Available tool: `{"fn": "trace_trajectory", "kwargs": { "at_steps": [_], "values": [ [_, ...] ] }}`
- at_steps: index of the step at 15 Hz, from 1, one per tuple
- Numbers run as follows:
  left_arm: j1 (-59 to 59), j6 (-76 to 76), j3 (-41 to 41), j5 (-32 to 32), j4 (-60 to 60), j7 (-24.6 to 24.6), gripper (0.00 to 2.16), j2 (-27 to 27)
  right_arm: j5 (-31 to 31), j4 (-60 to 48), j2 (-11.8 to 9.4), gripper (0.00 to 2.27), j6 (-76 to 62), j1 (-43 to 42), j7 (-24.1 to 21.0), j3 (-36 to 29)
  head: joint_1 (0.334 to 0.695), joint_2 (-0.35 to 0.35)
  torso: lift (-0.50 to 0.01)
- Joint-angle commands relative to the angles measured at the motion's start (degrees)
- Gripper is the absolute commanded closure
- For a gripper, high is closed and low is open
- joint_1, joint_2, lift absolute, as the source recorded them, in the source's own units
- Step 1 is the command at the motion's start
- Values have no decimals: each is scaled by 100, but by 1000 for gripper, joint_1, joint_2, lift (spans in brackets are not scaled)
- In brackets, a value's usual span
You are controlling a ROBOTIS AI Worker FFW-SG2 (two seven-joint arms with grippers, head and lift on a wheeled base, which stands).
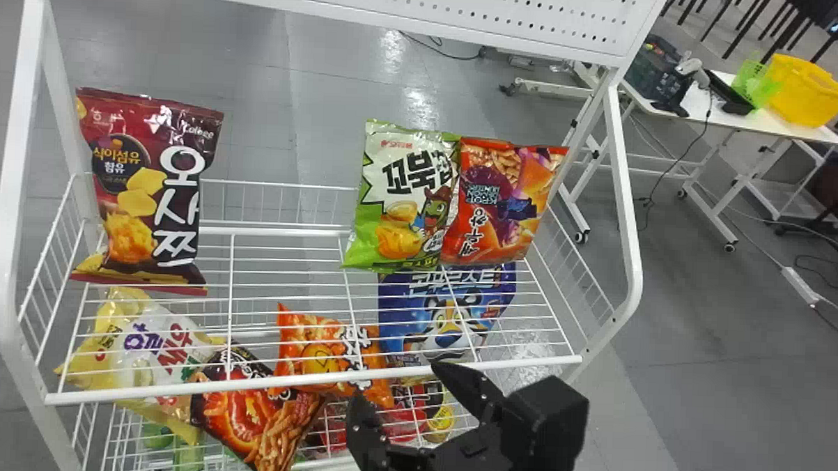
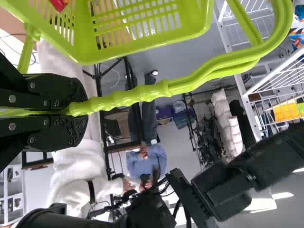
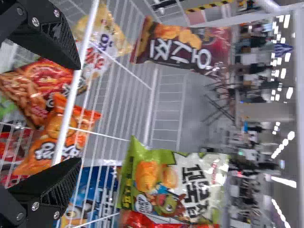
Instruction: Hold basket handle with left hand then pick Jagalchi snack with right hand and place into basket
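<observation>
In the head view my right gripper stands open before the rack, at the upper shelf's front bar, with nothing between its fingers. The Jagalchi snack, a small orange bag, lies on the lower shelf to its left, seen through the wires. The right wrist view has the front bar crossing between the fingers of the right gripper, the orange Jagalchi snack beyond it. In the left wrist view my left gripper is closed around the green handle of the basket, which has something red inside.
Above, the wire shelf holds a maroon bag, a green-white bag and a red bag. Around the orange bag lie a blue bag, a dark red bag and a yellow-white bag. White posts flank the rack.
</observation>
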Motion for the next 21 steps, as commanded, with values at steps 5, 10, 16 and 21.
{"fn": "trace_trajectory", "kwargs": {
  "at_steps": [5,10,16,21],
  "values": [
    [-28,-125,105,9,132,-69,2081,-17,-91,346,-180,144,-2459,1106,-199,-162,695,-350,-9],
    [-45,-125,281,115,237,-139,2081,-17,-469,495,-241,144,-3778,1695,-199,-575,695,-350,-9],
    [-80,-125,307,150,308,-121,2081,-26,-416,662,-285,144,-5008,2108,-436,-601,695,-350,-9],
    [-89,-125,307,159,325,-139,2081,-35,-320,653,-241,144,-4903,2029,-480,-443,695,-350,-9]
  ]
}}
